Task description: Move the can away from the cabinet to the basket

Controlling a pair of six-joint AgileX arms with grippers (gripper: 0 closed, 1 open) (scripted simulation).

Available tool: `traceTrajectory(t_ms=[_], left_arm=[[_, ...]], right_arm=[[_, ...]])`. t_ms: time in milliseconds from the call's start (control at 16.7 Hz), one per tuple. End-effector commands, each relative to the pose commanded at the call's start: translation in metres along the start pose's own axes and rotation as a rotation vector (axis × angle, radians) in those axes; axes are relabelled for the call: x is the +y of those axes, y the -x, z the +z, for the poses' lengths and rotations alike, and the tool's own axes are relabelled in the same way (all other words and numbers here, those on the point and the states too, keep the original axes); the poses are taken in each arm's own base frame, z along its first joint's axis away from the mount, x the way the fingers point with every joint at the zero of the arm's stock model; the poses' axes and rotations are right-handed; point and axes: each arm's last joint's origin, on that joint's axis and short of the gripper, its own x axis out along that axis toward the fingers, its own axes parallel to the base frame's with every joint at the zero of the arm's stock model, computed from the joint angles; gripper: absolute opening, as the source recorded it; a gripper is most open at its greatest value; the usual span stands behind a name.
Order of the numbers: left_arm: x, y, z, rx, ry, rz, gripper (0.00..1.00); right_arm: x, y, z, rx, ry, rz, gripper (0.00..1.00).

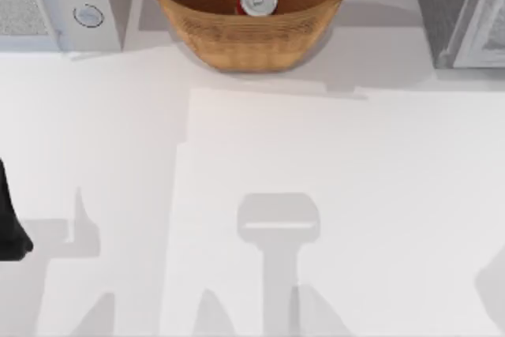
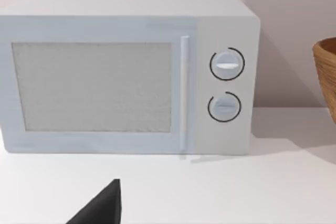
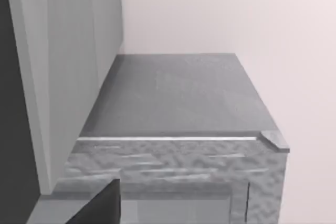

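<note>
Red-sided can (image 1: 257,0) stands upright inside the basket (image 1: 197,29), well apart from the cabinet (image 1: 446,13), so the sound move is leaving it be; whether either arm's fingers are open, I cannot tell.

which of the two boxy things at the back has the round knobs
The light grey microwave at the table's back left: two round knobs sit beside its door. The dark speckled cabinet at the back right has only a pale framed door panel.
</note>
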Motion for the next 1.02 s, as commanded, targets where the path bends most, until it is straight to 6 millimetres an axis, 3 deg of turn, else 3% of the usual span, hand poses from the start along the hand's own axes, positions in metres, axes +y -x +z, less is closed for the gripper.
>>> traceTrajectory(t_ms=[300,600,780,1020], left_arm=[[0.000,0.000,0.000,0.000,0.000,0.000,1.00],[0.000,0.000,0.000,0.000,0.000,0.000,1.00],[0.000,0.000,0.000,0.000,0.000,0.000,1.00],[0.000,0.000,0.000,0.000,0.000,0.000,1.00]], right_arm=[[0.052,-0.043,0.002,-0.017,-0.024,-0.005,1.00],[0.130,-0.082,-0.006,0.014,-0.046,-0.014,1.00],[0.183,-0.089,-0.011,0.037,-0.034,-0.016,1.00],[0.243,-0.078,-0.011,0.037,-0.008,-0.010,1.00]])
